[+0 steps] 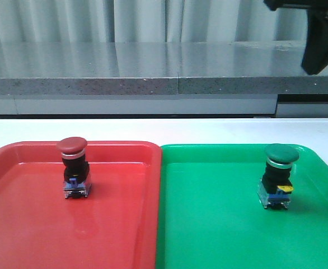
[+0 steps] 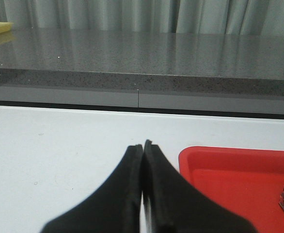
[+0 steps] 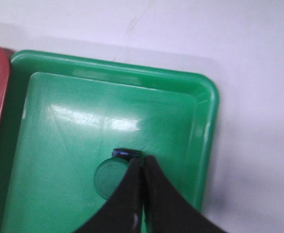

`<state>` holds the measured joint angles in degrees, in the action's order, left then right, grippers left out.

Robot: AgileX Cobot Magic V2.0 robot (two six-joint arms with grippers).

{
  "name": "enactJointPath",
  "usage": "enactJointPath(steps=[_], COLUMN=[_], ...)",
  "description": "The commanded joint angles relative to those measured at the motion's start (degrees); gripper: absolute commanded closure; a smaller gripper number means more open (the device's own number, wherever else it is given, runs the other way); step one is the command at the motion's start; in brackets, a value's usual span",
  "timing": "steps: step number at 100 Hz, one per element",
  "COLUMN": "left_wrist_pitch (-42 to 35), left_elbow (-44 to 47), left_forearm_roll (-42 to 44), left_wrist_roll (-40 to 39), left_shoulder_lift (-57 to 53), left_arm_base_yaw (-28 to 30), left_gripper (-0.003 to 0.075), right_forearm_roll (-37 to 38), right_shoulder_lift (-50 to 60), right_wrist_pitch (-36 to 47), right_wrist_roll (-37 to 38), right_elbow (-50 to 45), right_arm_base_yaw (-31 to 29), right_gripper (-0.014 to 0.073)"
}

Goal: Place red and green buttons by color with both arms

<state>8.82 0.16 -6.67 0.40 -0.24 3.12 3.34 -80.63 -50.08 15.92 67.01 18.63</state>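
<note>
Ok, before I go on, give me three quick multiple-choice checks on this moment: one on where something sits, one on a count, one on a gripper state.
1. Where does the green button stand?
A. on the bare white table
B. in the green tray
C. in the red tray

2. How many buttons are in the red tray?
A. none
B. one
C. two

3. How are the left gripper fingers?
A. closed together, holding nothing
B. wide open
C. clamped on the red button

Answers:
1. B, the front view shows it upright inside the green tray.
2. B, only the red button stands there.
3. A, the left wrist view shows the fingers meeting with nothing between them, over the white table beside the red tray.
</note>
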Motion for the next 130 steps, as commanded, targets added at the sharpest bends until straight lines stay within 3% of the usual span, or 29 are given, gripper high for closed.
enactJointPath(steps=[1,44,105,118,130], left_wrist_pitch=[-4.1,-4.1,-4.1,-4.1,-4.1], left_elbow=[0.6,0.6,0.6,0.6,0.6], left_forearm_roll=[-0.4,-0.4,-0.4,-0.4,-0.4], left_wrist_roll=[-0.4,-0.4,-0.4,-0.4,-0.4], left_shoulder_lift=[-1.9,-1.9,-1.9,-1.9,-1.9], left_arm_base_yaw=[0.1,0.1,0.1,0.1,0.1], left_gripper=[0.0741,0.0741,0.0741,0.0741,0.0741], right_forearm_roll=[2.6,5.7,6.4,5.6,0.3], right_shoulder_lift=[4.2,15.8,43.8,50.1,56.3], right_wrist_pitch=[1.6,1.9,24.4,27.9,30.4], right_wrist_roll=[0.2,-0.5,-0.7,-6.4,-13.9], right_elbow=[1.7,0.3,-24.1,-29.0,-33.2], right_arm_base_yaw=[-2.8,-13.1,-14.8,-14.8,-14.8], right_gripper=[0.0652,0.0654,0.0654,0.0658,0.0658])
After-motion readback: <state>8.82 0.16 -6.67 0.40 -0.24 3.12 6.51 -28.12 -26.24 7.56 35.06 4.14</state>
